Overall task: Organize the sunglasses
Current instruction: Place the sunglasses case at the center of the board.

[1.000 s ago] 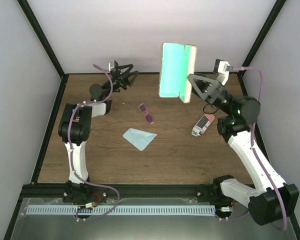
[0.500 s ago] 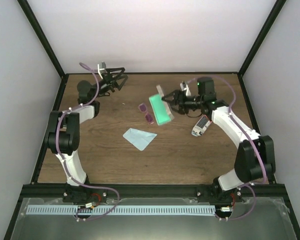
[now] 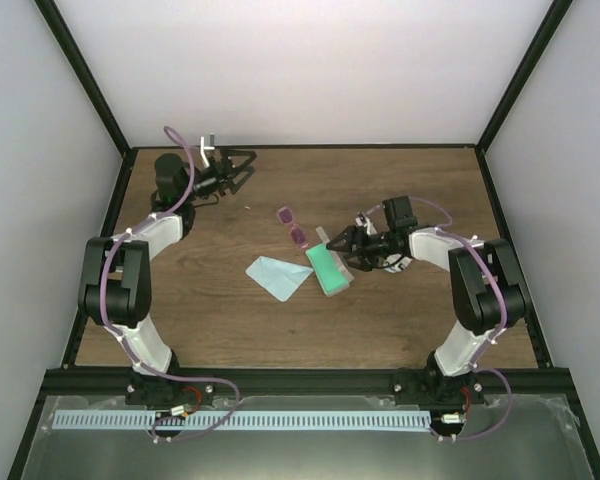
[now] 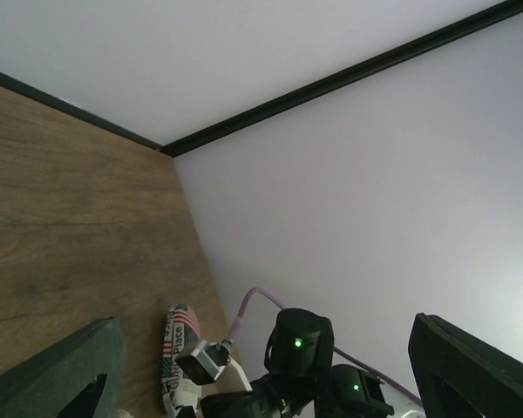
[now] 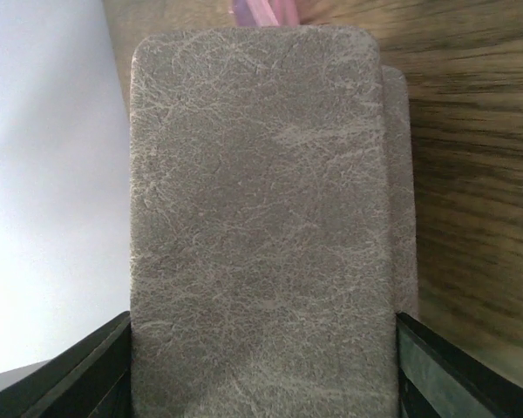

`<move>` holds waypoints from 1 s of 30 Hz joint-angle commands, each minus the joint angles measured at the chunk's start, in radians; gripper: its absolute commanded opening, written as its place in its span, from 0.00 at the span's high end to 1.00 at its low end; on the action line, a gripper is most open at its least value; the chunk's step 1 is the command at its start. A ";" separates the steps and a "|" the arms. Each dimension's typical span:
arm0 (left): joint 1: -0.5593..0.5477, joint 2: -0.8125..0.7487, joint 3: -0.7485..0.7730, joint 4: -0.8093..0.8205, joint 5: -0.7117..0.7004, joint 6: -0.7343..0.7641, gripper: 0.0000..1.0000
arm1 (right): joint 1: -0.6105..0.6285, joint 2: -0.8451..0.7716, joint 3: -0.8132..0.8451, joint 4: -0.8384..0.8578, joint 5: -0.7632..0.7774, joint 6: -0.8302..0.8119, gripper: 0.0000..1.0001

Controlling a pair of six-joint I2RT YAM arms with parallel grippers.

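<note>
On table (image 3: 230, 320) centre: one pair sunglasses (image 3: 293, 227), purple-pink lenses, lying on wood, just beside far end of flat case (image 3: 329, 270). One light blue cloth (image 3: 278, 277) near case's left side. One striped case (image 3: 401, 262), mostly hidden behind right arm. Right gripper (image 3: 343, 245) pinching flat case. Case green from above, grey and textured in right wrist view, fills frame; contents not visible. Sunglasses cut off there, only pink sliver at top edge. Left gripper (image 3: 236, 170) spread, holding nothing, far left, well apart from sunglasses.
</note>
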 commanded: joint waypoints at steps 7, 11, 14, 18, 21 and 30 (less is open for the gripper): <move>-0.003 -0.035 -0.012 -0.091 0.024 0.090 0.09 | -0.071 0.128 0.035 -0.072 -0.037 -0.199 0.52; -0.003 -0.037 -0.017 -0.096 0.026 0.093 0.09 | -0.076 0.122 0.046 -0.115 0.014 -0.227 0.37; -0.003 -0.042 -0.022 -0.096 0.027 0.096 0.09 | -0.078 0.088 0.049 -0.123 0.053 -0.238 0.38; -0.004 -0.039 -0.025 -0.095 0.029 0.097 0.09 | -0.090 0.084 0.076 -0.174 0.092 -0.259 0.25; -0.006 -0.034 -0.021 -0.093 0.032 0.094 0.09 | -0.091 0.073 0.100 -0.208 0.125 -0.279 0.10; -0.006 -0.035 -0.021 -0.110 0.035 0.112 0.09 | -0.084 -0.044 0.229 -0.293 0.343 -0.294 0.03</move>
